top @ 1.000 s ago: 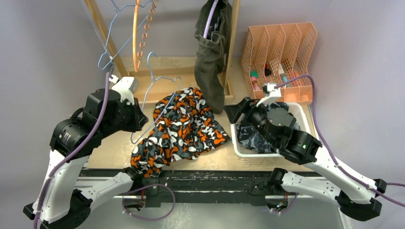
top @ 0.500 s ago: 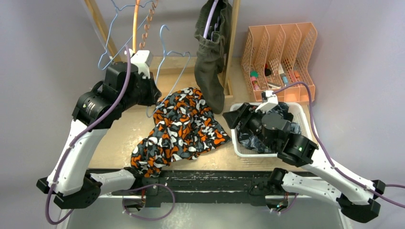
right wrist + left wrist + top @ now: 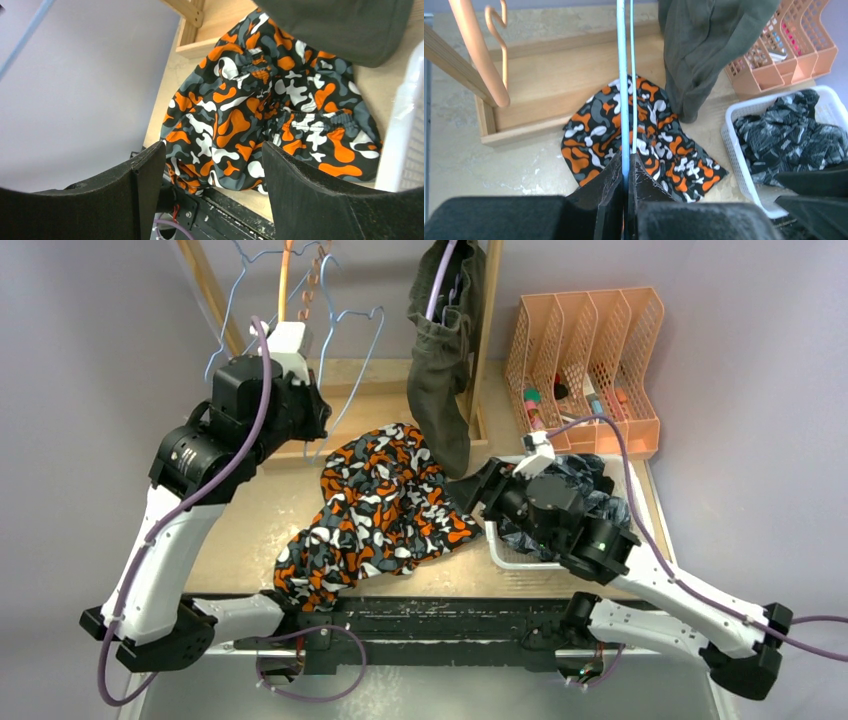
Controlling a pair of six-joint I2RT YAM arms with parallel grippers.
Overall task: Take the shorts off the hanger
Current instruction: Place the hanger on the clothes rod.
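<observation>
My white left arm (image 3: 160, 530) is raised and stretched forward, the black left gripper (image 3: 625, 170) pinching a thin light-blue wire hanger (image 3: 623, 75) between closed fingers; my white right arm (image 3: 660, 585) bends low, the black right gripper (image 3: 214, 150) pointing leftward, fingers wide apart

Olive shorts (image 3: 440, 370) top cropped by frame edge.

The left arm (image 3: 155, 540) and right arm (image 3: 670, 590) pair white shells with bulky black joints, each with a purple cable (image 3: 264, 360). The right gripper (image 3: 212, 147) has broad matte-black fingers (image 3: 310, 200).
</observation>
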